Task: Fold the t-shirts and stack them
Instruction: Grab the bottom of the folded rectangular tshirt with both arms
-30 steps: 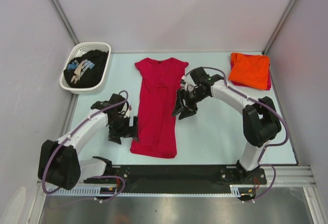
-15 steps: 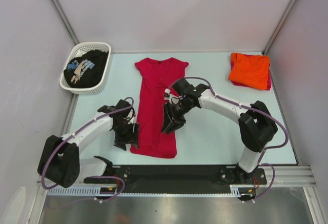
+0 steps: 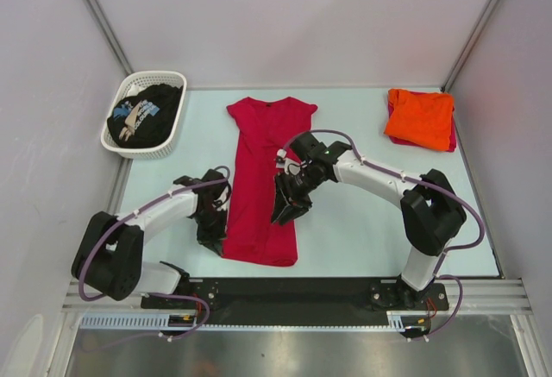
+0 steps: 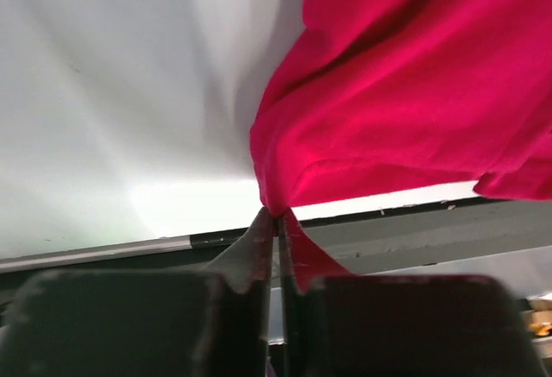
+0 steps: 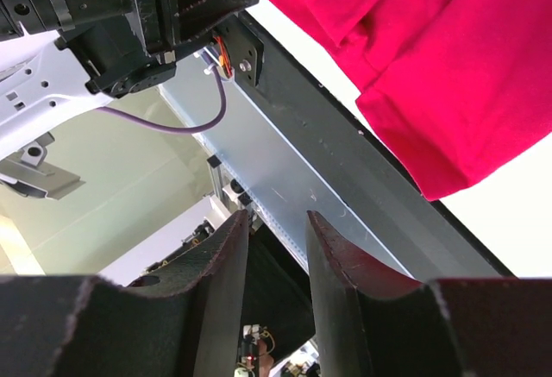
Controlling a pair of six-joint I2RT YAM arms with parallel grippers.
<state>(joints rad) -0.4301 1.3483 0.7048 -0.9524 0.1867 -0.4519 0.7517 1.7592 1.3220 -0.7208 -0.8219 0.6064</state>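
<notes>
Left end effector (image 4: pixel 278 222) clenched on red t-shirt (image 4: pixel 405 92) edge, right end effector (image 5: pixel 276 222) parted, empty

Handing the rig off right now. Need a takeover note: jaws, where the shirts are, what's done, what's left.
Jaws: left gripper shut on the near-left edge of the red t-shirt. The right gripper is open with nothing between its jaws, at that shirt's right edge.
Shirts: the red t-shirt lies lengthwise mid-table, collar away from the arms. The orange t-shirt is folded in the far right corner, a sliver of red cloth under it. The black t-shirt is bunched in the white basket, far left.
Done: orange folded.
Left: fold and stack red, then black.
</notes>
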